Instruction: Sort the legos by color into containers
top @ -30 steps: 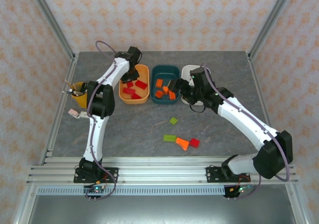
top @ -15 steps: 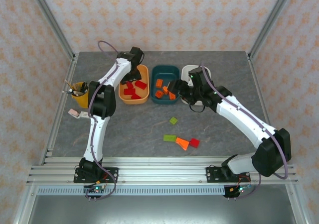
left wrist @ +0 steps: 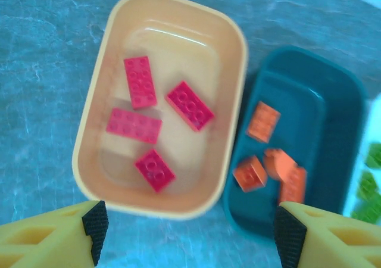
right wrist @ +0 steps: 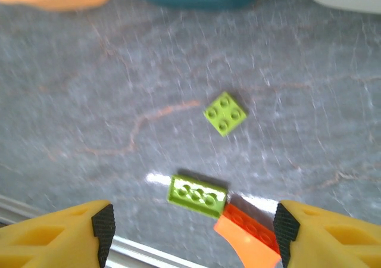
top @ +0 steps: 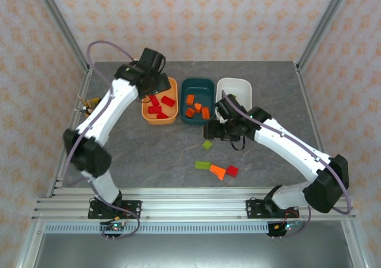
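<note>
Though most legos [left wrist: 189, 105] sit sorted, four lie six o'clock of the teal tub [top: 203, 88].
Left gripper [left wrist: 192, 232], right gripper [right wrist: 194, 227]: both spread, empty.

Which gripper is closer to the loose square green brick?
Right. The right gripper hovers right by the square green brick; the left gripper is over the light orange tub.

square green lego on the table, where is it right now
In the top view the square green lego lies loose on the table, just on the near side of the teal tub, with the oblong green lego nearer the arm bases.
</note>
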Available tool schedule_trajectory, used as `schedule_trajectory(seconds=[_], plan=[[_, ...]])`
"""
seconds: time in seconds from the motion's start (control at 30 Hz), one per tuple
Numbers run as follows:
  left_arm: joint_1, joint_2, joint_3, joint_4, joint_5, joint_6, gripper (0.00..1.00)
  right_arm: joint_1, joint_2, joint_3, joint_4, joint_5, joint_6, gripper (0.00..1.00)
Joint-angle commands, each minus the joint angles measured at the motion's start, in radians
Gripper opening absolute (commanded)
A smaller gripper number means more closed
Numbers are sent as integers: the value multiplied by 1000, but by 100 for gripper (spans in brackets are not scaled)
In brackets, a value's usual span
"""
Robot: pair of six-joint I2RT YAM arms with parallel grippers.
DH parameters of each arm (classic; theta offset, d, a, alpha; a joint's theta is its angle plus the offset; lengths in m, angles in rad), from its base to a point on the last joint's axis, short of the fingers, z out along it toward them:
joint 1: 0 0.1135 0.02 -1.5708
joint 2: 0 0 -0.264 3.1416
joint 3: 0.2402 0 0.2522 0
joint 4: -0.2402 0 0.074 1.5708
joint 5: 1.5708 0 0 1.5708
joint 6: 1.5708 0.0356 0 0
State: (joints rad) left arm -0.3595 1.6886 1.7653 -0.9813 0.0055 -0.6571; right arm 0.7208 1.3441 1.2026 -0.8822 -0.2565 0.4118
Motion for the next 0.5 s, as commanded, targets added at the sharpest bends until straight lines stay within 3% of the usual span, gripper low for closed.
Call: schedule_trajectory(seconds=[0.0, 0.23, 0.47], plan=[[-32, -138, -203, 58, 92, -16, 77, 58, -29, -27, -137, 76, -89, 72], [-149, -481, -604, 91, 180, -73, 77, 152, 34, -23, -160, 70, -151, 70], [-260, -735, -859, 78, 143, -172, 77, 262, 179, 8, -120, 88, -210, 71]])
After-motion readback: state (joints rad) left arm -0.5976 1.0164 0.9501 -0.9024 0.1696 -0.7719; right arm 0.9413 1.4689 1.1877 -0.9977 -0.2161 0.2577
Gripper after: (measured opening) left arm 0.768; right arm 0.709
